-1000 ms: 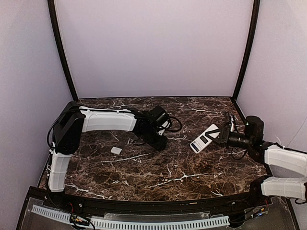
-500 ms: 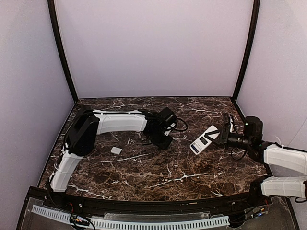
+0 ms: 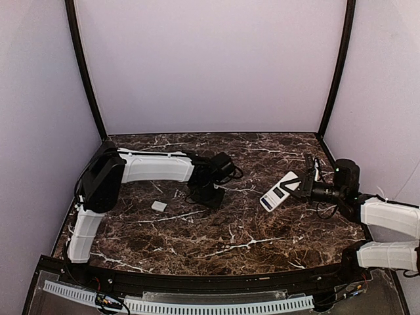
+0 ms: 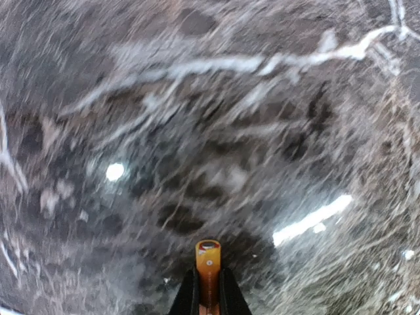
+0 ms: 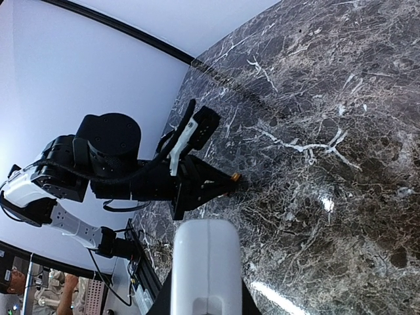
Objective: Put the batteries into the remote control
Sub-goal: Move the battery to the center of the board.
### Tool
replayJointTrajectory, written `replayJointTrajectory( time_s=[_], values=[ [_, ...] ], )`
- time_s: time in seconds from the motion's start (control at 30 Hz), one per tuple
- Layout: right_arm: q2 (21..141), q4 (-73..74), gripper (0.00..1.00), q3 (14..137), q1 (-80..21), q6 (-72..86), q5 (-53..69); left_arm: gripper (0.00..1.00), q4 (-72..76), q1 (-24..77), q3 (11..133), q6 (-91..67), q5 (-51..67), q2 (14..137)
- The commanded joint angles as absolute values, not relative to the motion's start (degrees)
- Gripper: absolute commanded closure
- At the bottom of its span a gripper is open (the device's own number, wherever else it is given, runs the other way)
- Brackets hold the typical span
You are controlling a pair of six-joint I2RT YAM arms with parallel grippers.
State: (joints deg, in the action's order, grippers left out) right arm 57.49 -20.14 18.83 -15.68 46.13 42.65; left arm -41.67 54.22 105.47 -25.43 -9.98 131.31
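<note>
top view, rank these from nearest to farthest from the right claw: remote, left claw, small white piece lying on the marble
1. remote: right side, held in the right claw itself.
2. left claw: near the centre, shut on the orange battery.
3. small white piece: left side, farthest, beyond the left claw.
</note>
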Motion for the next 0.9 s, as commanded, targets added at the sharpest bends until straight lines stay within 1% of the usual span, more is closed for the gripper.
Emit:
replayJointTrajectory(
  time_s=[0.0,0.1,0.23,0.43,0.67,0.73,0.8,0.87],
  values=[
    [56.44,-23.07,1.00,19.68,-15.34,45.60,43.63,1.00,-41.07,54.07,93.94,-46.84,-15.67,120.56],
    [56.38,-23.18,1.00,19.69,-15.35,45.48,44.22,1.00,-40.10,54.24,86.18,-60.83,-17.41,115.26],
    [56.30,-23.43,1.00,19.61,-15.34,45.67,44.42,1.00,-38.59,54.33,78.82,-73.12,-16.93,111.73],
    [55.82,-23.42,1.00,19.59,-15.33,45.83,44.42,1.00,-37.50,54.97,74.00,-82.07,-16.15,109.93],
    [55.96,-23.19,1.00,19.95,-15.38,45.77,44.55,1.00,-36.12,55.24,74.04,-84.92,-13.81,111.60],
    [55.88,-22.98,1.00,20.10,-15.31,45.56,44.56,0.94,-36.75,55.20,74.27,-85.35,-13.38,112.23],
    [55.81,-22.71,1.00,20.17,-15.38,45.45,44.48,0.82,-36.77,55.27,74.08,-85.39,-12.90,112.61],
    [55.89,-22.52,1.00,20.28,-15.37,45.35,44.56,0.76,-36.75,55.20,74.02,-85.35,-12.54,112.62]
  ],
)
